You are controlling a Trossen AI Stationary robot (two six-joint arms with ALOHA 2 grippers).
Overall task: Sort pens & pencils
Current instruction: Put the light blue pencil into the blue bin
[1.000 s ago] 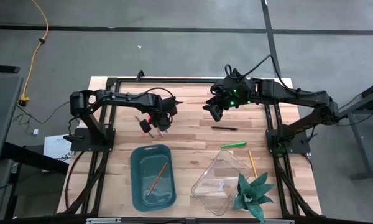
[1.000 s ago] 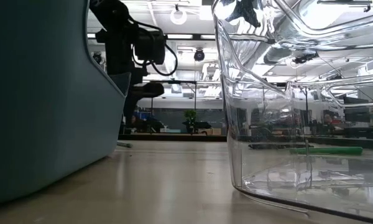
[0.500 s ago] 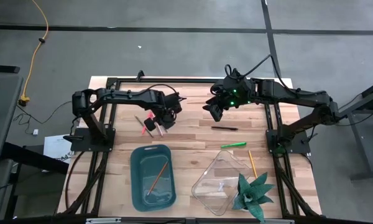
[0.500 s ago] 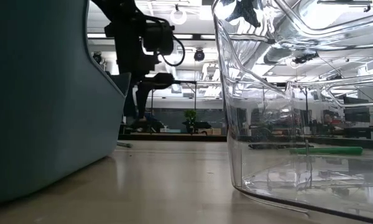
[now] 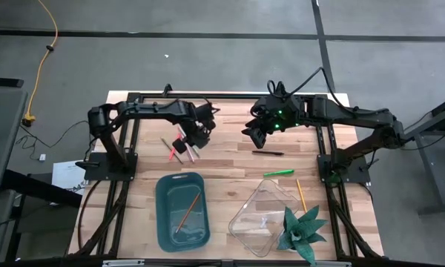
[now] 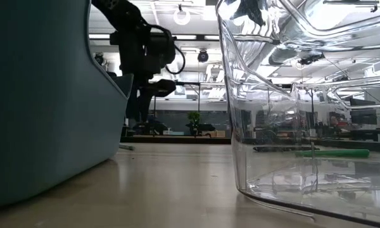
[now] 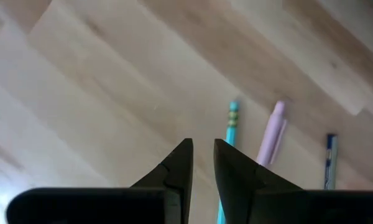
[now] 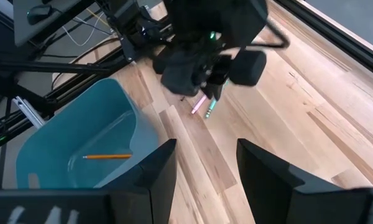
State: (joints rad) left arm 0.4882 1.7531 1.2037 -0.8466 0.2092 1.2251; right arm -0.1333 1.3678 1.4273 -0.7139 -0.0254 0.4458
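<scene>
High view [image 5: 230,159] — wooden tabletop, grey floor; left gripper [image 5: 187,147] nearly closed, right gripper [image 5: 257,133] spread, both empty.

High view overhead; low view table-level; wrist views look down; all share table [image 5: 230,167].

Probably a lab (ceiling strip lights [image 6: 177,37], concrete floor [image 5: 208,67]).

Two bins (teal [image 5: 163,222], clear [image 5: 248,222]), one plant [image 5: 300,230], at least six pens [image 5: 278,173] and pencils [image 5: 300,194].
</scene>
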